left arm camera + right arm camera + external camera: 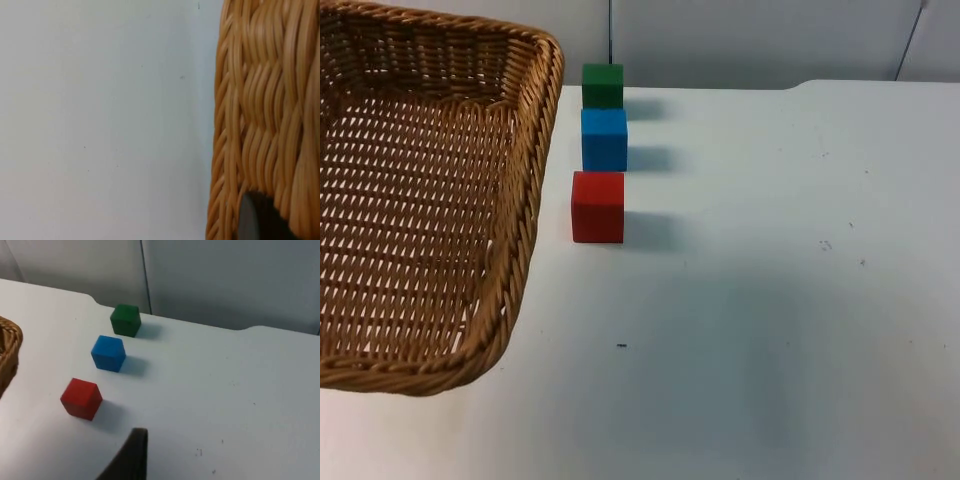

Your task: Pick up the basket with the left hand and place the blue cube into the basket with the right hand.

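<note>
The blue cube [604, 139] sits mid-row on the bench [770, 300] — green cube [603, 85] at twelve o'clock, red cube [597, 207] at six. The right gripper [131, 456] hovers nearer, its jaws' spread untellable; the left gripper [260, 220] grips the basket [420, 200] rim.

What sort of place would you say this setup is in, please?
Most likely a lab test bench rather than a home: a plain white table top ending at a grey partition wall, bearing a neat row of green, blue and red wooden cubes beside a woven wicker basket.
</note>
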Controlling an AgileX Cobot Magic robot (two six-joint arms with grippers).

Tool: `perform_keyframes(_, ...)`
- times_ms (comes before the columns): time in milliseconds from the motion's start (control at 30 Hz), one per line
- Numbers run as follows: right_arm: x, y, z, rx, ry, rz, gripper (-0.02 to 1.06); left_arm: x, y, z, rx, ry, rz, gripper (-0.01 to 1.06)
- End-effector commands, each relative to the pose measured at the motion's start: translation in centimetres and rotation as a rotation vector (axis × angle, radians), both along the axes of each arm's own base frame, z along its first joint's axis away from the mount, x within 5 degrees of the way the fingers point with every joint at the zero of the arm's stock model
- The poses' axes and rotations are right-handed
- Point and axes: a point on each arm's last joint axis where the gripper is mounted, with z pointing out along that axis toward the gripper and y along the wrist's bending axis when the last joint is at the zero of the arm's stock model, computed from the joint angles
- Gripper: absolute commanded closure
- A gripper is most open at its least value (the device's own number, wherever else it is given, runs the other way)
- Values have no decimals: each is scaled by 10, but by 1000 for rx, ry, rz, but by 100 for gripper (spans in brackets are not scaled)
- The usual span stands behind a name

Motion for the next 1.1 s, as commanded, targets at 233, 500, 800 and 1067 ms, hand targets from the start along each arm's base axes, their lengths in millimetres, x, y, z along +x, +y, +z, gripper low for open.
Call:
perform_keyframes(233,70,51,2,47,30,212,5,-1,-1,7,-5,-18,-2,105)
perform_keyframes(500,139,135,-36,87,208,221,5,0,0,7,-2,-21,5,105)
perform_keyframes(800,191,195,-84,54,322,144,5,0,0,7,-2,-24,8,105)
perform_keyframes(1067,219,217,-109,92,380,101,5,0,0,7,-2,-24,8,105)
